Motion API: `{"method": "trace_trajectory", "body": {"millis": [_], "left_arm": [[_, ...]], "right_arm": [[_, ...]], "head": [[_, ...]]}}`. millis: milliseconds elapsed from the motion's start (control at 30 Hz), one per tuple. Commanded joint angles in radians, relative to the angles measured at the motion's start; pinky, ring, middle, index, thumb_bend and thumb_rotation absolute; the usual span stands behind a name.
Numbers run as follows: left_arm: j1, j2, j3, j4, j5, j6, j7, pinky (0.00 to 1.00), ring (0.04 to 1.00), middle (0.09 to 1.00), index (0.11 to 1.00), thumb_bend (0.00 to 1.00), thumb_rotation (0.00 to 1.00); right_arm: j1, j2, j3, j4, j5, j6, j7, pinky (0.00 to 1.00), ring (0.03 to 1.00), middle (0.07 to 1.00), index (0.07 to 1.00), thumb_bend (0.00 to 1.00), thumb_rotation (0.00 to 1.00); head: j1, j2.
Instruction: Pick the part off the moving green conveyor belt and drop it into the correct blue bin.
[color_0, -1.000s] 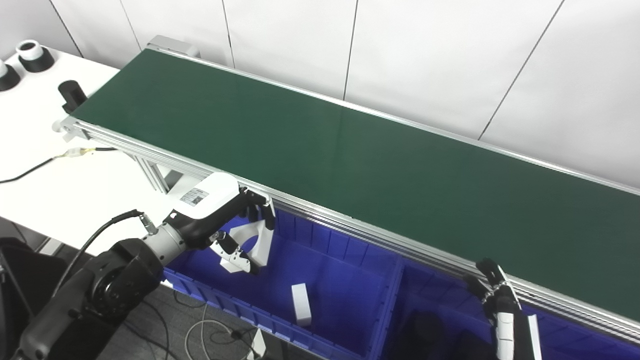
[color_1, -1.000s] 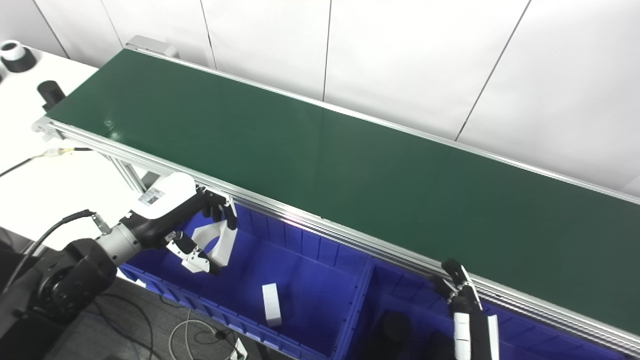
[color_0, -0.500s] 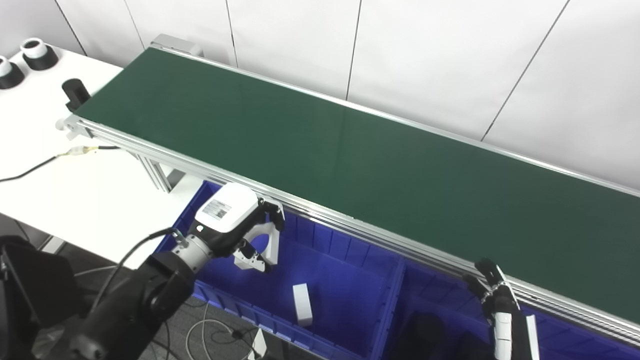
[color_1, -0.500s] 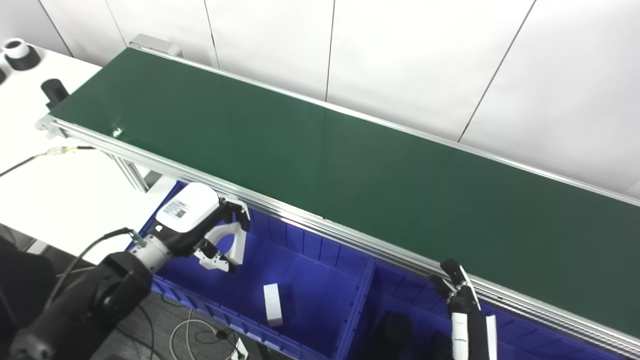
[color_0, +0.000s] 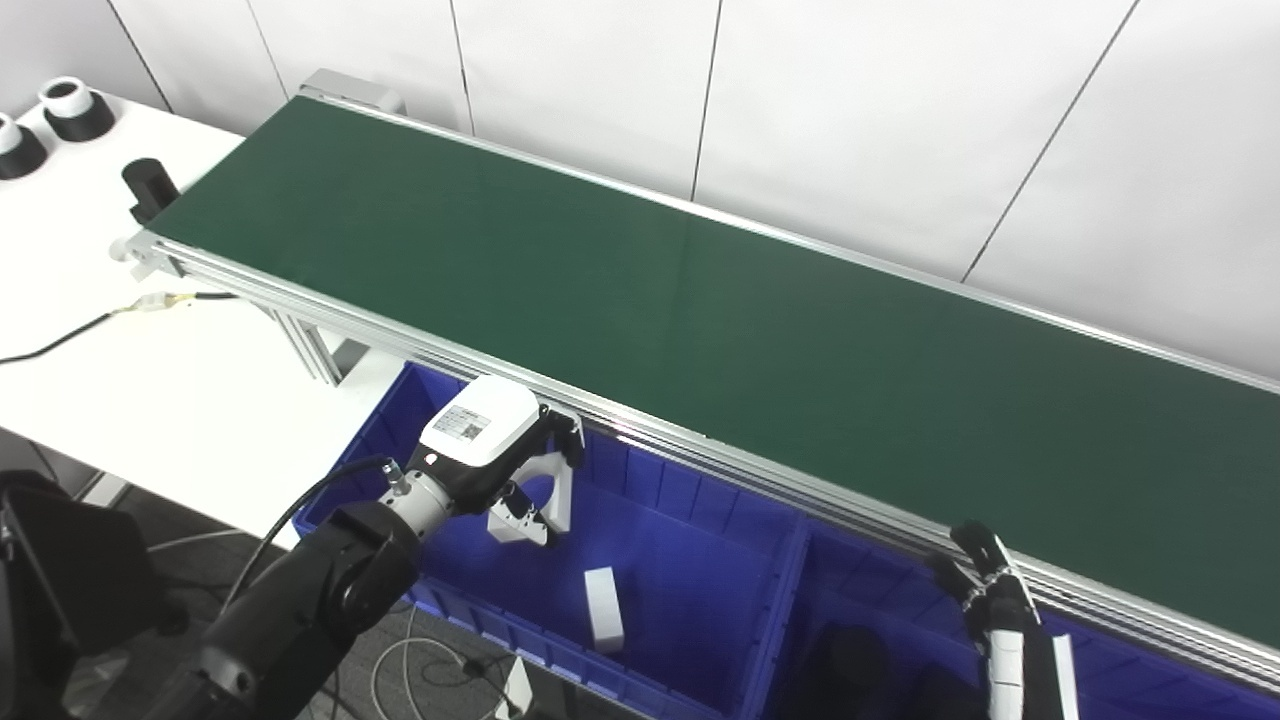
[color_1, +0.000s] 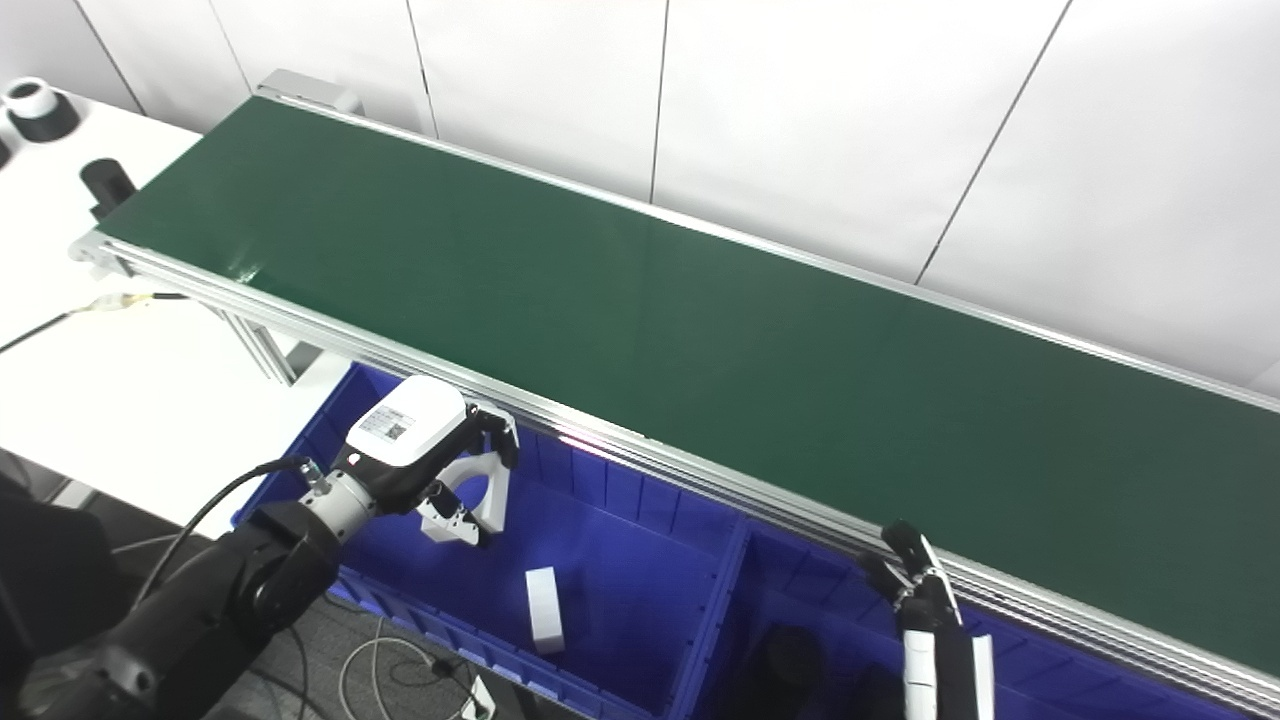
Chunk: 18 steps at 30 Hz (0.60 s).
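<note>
The green conveyor belt (color_0: 700, 330) runs from upper left to lower right with no part on it. My left hand (color_0: 488, 452) hangs over the left blue bin (color_0: 690, 498), just below the belt's near rail. It is shut on a white part with a round hole (color_0: 548, 492). A white block (color_0: 603, 608) lies on that bin's floor. At the bottom right, my right hand (color_0: 990, 592) points its fingers up by the rail, over the right blue bin (color_0: 880, 580), and holds nothing. Dark parts (color_0: 845, 655) lie in that bin.
A white table (color_0: 150, 380) stands at the left with black-and-white round parts (color_0: 70, 105), a black cylinder (color_0: 145, 185) and a cable (color_0: 60, 340). More cables (color_0: 430, 670) lie on the floor in front of the bins. A white wall backs the belt.
My left hand has carried the white part to the right, further over the left bin. The right hand stays where it was. The view shifted slightly at first.
</note>
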Motion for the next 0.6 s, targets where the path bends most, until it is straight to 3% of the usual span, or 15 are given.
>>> {"method": "trace_trajectory", "body": {"millis": [0, 33, 100, 167, 333, 567], "left_arm": [[-0.011, 0.055, -0.003, -0.058, -0.044, 0.005, -0.063, 0.52, 0.583, 0.614, 0.585, 0.90, 0.23], [-0.012, 0.070, -0.009, -0.071, -0.054, 0.006, -0.092, 0.54, 0.606, 0.639, 0.613, 0.95, 0.29], [-0.015, 0.095, -0.015, -0.090, -0.069, 0.002, -0.130, 0.68, 0.699, 0.720, 0.693, 0.99, 0.42], [-0.017, 0.110, -0.016, -0.101, -0.089, -0.004, -0.151, 0.73, 0.741, 0.760, 0.732, 1.00, 0.47], [-0.024, 0.129, -0.017, -0.120, -0.119, -0.009, -0.187, 0.75, 0.763, 0.780, 0.757, 1.00, 0.51], [-0.024, 0.132, -0.020, -0.123, -0.132, -0.018, -0.192, 0.75, 0.761, 0.772, 0.758, 1.00, 0.49]], "right_arm": [[-0.007, 0.004, 0.002, -0.036, 0.002, -0.038, 0.000, 0.79, 0.777, 0.882, 0.886, 0.64, 0.98], [-0.007, 0.004, 0.002, -0.036, 0.002, -0.038, 0.000, 0.79, 0.777, 0.883, 0.886, 0.65, 0.98], [-0.007, 0.004, 0.001, -0.036, 0.003, -0.038, -0.001, 0.79, 0.776, 0.881, 0.884, 0.65, 0.98], [-0.007, 0.003, 0.002, -0.037, 0.004, -0.038, 0.000, 0.80, 0.779, 0.885, 0.885, 0.65, 0.98], [-0.006, 0.001, 0.001, -0.039, 0.002, -0.038, -0.003, 0.79, 0.778, 0.886, 0.884, 0.66, 0.98], [-0.007, 0.002, -0.002, -0.034, 0.010, -0.038, 0.004, 0.79, 0.778, 0.886, 0.883, 0.66, 0.98]], "head": [[-0.001, 0.002], [-0.002, 0.002], [-0.003, 0.003], [-0.004, 0.003], [-0.004, 0.003], [-0.006, 0.001]]}}
